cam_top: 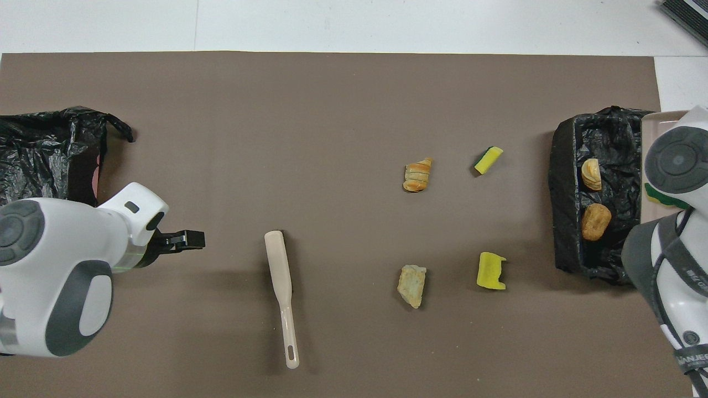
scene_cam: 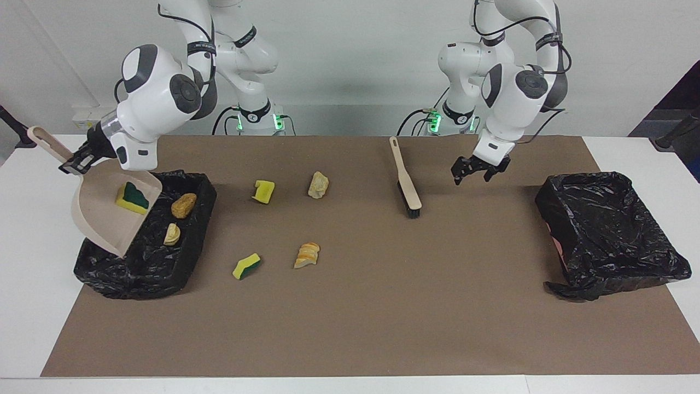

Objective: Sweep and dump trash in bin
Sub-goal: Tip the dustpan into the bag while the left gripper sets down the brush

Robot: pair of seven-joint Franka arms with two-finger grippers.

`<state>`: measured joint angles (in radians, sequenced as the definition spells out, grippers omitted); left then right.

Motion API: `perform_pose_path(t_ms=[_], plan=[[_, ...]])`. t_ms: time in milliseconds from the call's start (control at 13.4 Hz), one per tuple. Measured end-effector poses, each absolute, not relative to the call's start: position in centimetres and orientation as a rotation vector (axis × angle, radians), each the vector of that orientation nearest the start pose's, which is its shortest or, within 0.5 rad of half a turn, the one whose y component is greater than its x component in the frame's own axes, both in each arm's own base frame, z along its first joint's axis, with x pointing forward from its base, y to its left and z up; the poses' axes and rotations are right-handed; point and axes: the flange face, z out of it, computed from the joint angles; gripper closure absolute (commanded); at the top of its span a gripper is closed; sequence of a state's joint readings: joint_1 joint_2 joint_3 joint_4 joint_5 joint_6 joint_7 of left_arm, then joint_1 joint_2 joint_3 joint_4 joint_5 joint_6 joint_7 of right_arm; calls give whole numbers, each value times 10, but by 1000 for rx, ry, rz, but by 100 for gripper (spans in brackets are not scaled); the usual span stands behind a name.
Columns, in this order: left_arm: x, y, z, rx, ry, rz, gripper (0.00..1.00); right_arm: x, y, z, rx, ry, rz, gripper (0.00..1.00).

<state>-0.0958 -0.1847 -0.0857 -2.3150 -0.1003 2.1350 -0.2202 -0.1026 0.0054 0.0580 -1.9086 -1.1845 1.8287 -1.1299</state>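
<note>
Clock positions are read on the facing view.

Your right hand [scene_cam: 71, 163] is clamped narrow on the handle of the dustpan [scene_cam: 101, 221], at 9 o'clock on the counter. The pan is tipped steeply over the near bin [scene_cam: 109, 282]. Two bread lumps [scene_cam: 184, 205] lie in that bin. The green-backed sponge [scene_cam: 133, 197] sits in the pan, not yet out.

My read is that the sponge is light, soft and grippy, so it clings to the plastic. Expect to need more tilt or a shake, not force.

Your left hand [scene_cam: 472, 170] is wide and empty, up over the mat [scene_cam: 383, 306]. The brush [scene_cam: 408, 183] lies flat at its 9 o'clock, apart from it.

Four scraps lie on the mat, from the brush toward 9 o'clock:
- yellow sponge [scene_cam: 264, 191]
- pale lump [scene_cam: 318, 185]
- green-and-yellow sponge [scene_cam: 247, 266]
- striped lump [scene_cam: 307, 255]

All probably weigh next to nothing. The sponges will likely drag and tumble, and the lumps will roll unevenly. Don't pinch any of them. Take the brush mid-handle, which is stiff and thin, keep the bristles low, and push the scraps slowly.
</note>
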Motion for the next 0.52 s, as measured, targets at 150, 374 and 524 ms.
perform_pose_path(t_ms=[150, 374, 524], plan=[[483, -66, 439, -3200, -108, 7, 0, 567, -96, 534, 1511, 1421, -828, 100], [498, -36, 490, -3182, -37, -38, 0, 568, -82, 536, 1457, 1435, -843, 100], [503, -26, 525, -3182, -15, -72, 0, 571, -72, 524, 1389, 1453, -871, 100]])
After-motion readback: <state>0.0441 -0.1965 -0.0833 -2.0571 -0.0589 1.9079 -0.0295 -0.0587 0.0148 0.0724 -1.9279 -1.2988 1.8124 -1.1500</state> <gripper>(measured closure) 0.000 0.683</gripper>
